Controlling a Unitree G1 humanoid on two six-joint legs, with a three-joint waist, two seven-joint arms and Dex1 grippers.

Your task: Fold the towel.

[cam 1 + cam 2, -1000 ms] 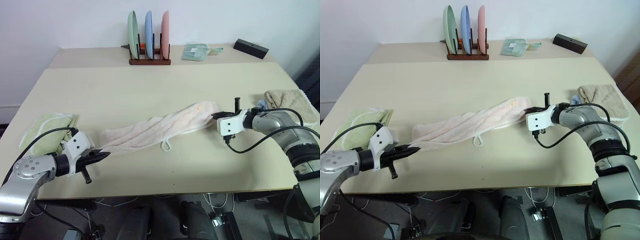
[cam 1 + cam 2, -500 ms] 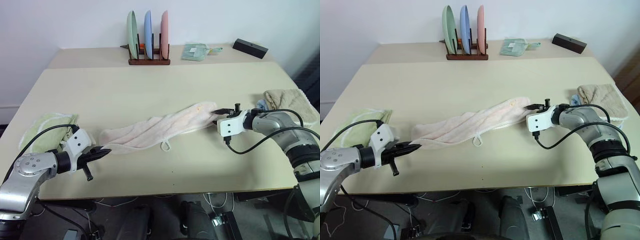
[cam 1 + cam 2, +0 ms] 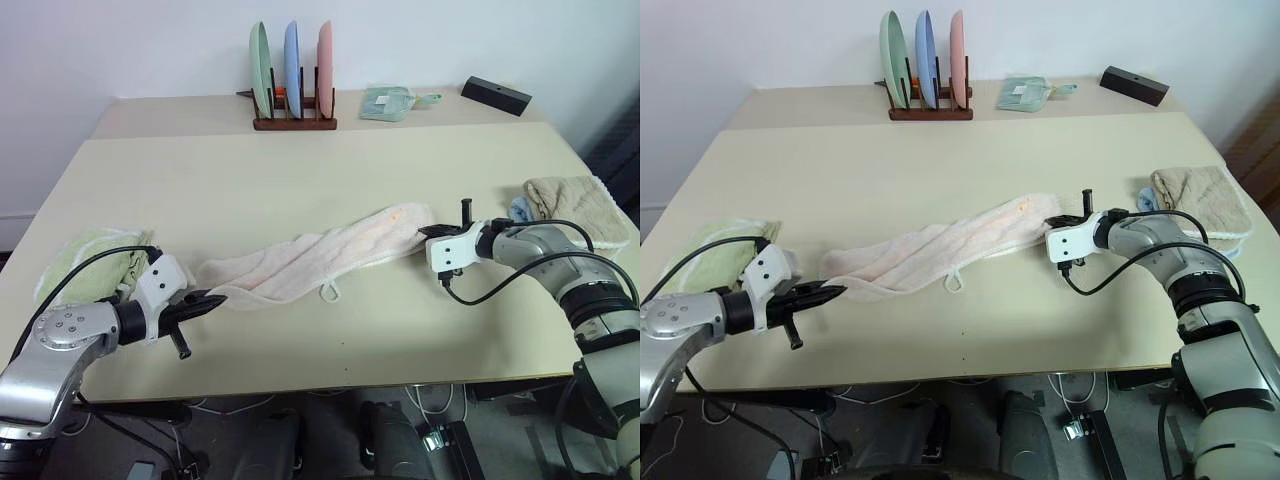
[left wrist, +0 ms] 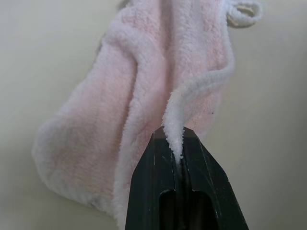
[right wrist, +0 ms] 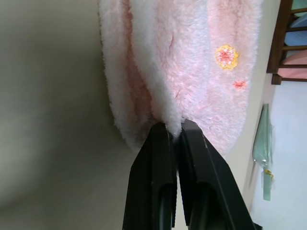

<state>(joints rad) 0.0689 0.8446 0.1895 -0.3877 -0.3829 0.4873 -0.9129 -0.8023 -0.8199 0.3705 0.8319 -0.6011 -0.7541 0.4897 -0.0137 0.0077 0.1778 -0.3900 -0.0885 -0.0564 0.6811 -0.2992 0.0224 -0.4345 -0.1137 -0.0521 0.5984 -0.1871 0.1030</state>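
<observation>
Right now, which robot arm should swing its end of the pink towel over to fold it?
Probably the right gripper. Both grip an end of the towel, but the left gripper pinches only a thin edge strand.

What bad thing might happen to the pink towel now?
1. Each pincer, left and right, pinches just a thin edge of the towel, so an end might slip out.
2. The towel lies bunched and twisted on the table, so the fold might come out crooked.

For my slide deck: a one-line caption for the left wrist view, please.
Left gripper shut on a thin corner of the pink towel lying on the table.
</observation>
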